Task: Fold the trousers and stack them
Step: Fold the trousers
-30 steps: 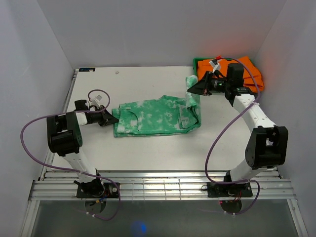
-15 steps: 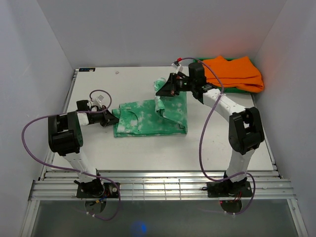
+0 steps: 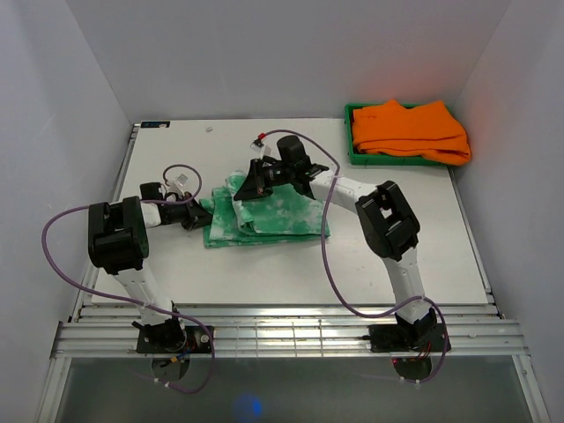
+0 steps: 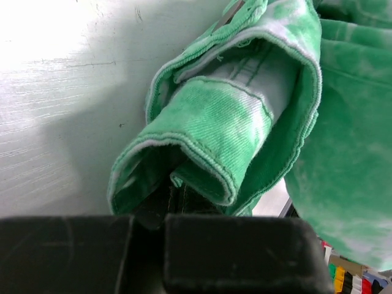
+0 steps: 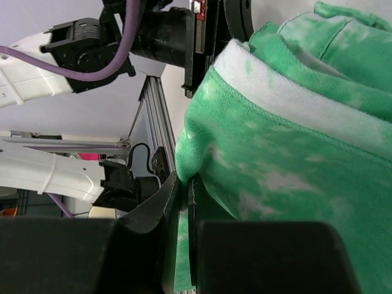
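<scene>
The trousers [image 3: 278, 214], green with white blotches, lie folded in the middle of the table. My right gripper [image 3: 248, 191] is shut on a fold of the trousers [image 5: 257, 159] and holds it over their left half. My left gripper [image 3: 201, 213] is shut on the trousers' left end, the waistband [image 4: 214, 116], at table level. The two grippers are close together at the left end of the cloth.
A green bin [image 3: 352, 154] at the back right corner holds plain orange garments [image 3: 407, 129]. The table [image 3: 264, 273] has walls at the back and both sides, and a metal rail runs along its near edge.
My right gripper has carried the held end of the trousers from over their right part leftwards across the cloth, folding it over. The left gripper stayed put.
</scene>
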`<move>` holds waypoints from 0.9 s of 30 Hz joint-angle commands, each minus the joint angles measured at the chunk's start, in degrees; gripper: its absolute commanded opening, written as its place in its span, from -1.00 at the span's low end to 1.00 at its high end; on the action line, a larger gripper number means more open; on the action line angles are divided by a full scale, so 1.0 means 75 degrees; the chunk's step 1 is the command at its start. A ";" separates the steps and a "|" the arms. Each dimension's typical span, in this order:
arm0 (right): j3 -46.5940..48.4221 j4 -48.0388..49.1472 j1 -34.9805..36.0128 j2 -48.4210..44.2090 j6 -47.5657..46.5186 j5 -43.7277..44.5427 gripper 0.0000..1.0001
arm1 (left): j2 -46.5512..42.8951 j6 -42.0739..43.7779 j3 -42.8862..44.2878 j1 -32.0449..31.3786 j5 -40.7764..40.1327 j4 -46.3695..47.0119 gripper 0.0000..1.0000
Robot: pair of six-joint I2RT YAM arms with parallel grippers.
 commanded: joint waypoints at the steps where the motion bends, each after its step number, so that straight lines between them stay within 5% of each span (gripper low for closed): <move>1: 0.0673 0.0675 0.0192 0.0202 0.0217 0.0058 -0.85 | -0.0084 0.0063 -0.0163 -0.0075 0.0038 0.0033 -1.00; 27: 0.2267 0.0710 0.1212 0.1889 0.1025 0.1090 -0.84 | 0.0174 -0.0218 -0.0679 -0.0099 0.0131 0.0677 -1.00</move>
